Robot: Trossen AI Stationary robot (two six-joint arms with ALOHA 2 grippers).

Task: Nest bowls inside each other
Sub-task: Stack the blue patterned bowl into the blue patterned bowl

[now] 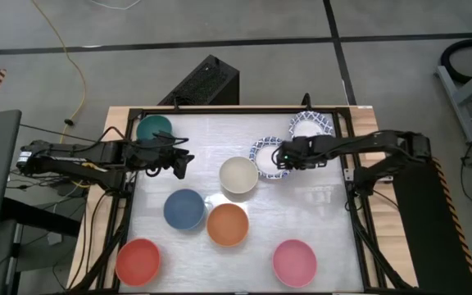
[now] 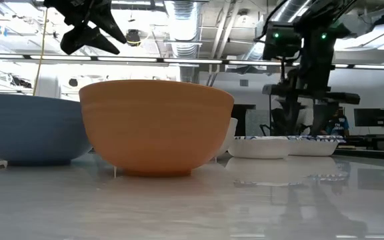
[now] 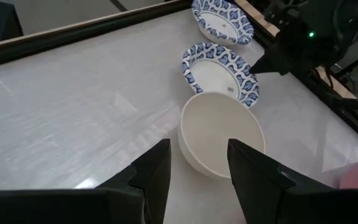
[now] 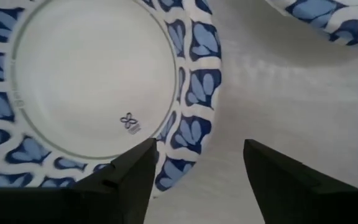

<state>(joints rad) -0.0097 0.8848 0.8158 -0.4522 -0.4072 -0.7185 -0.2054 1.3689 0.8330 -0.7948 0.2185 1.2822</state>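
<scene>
Two shallow white bowls with blue-patterned rims [image 1: 267,156] [image 1: 310,125] rest on the table at the far right. A cream bowl [image 1: 238,175] stands beside the nearer one. Teal [image 1: 154,129], blue [image 1: 184,208], orange [image 1: 227,224], red [image 1: 138,261] and pink [image 1: 294,261] bowls stand apart on their bases. My right gripper [image 4: 197,162] is open and points down over the nearer patterned bowl's rim [image 4: 194,118], one finger above the bowl and one above the table. My left gripper [image 3: 197,165] hangs open above the table, left of the cream bowl [image 3: 222,134].
A dark frame [image 1: 351,176] borders the white tabletop. Bare table lies between the teal bowl and the patterned bowls, and between the red and pink bowls at the near edge. In the low view the orange bowl [image 2: 155,127] fills the foreground.
</scene>
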